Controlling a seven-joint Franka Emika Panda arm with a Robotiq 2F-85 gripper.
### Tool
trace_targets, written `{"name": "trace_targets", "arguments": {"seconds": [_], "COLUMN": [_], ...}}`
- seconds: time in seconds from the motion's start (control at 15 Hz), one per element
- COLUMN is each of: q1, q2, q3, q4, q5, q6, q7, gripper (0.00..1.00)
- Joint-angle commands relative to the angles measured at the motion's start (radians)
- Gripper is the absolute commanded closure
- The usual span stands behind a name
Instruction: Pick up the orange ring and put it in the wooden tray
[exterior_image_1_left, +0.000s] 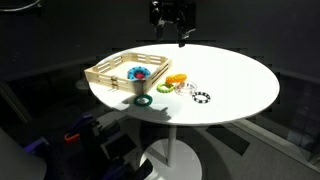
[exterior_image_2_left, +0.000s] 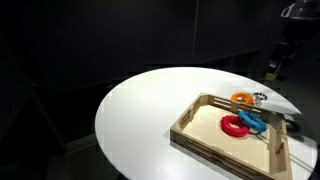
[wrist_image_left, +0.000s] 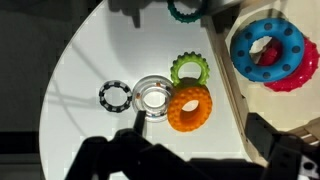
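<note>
Claw (wrist_image_left: 195, 158) nearest the lens in the wrist view: two dark fingers spread wide at the bottom edge, nothing between them, nothing held. Same claw hanging high over the far rim of the white surface (exterior_image_1_left: 240, 85) in an exterior view, well clear of everything on it. Height probably chosen to keep the whole cluster in sight before committing.

Orange ring (wrist_image_left: 189, 108) lying tilted, one edge propped, hole up, outside the wooden tray (exterior_image_1_left: 100, 72) but just beside its wall. Hemmed in:
- clear ring (wrist_image_left: 153, 96) pressed against one side
- light green ring (wrist_image_left: 188, 68) touching or nearly so on another
- black-and-white ring (wrist_image_left: 114, 95) just past the clear one
- dark green ring (wrist_image_left: 185, 10) apart, at the top edge of the view

Inside the tray, blue ring (wrist_image_left: 268, 48) resting on a red ring (wrist_image_left: 290, 80), bunched at one end with bare floor alongside — room enough for a drop.

Judged step: approach, ring not yet grasped. Wide spread of the fingers likely in readiness to straddle the ring. Risk on the way down — nudging the clear or light green neighbour. Safer line probably across the two free sides of the orange ring. Short carry afterwards, only the low tray wall to clear.
</note>
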Motion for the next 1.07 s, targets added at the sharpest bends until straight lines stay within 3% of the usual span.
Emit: {"name": "trace_targets", "arguments": {"seconds": [0.0,1.0], "q1": [-0.015,-0.007], "q2": [0.128,0.437], "q3": [0.024,0.02], "q4": [0.074,0.215], "q5": [-0.019,-0.07], "q6": [0.008,0.165], "q7": [0.062,0.097], "gripper": [0.0,0.0]}}
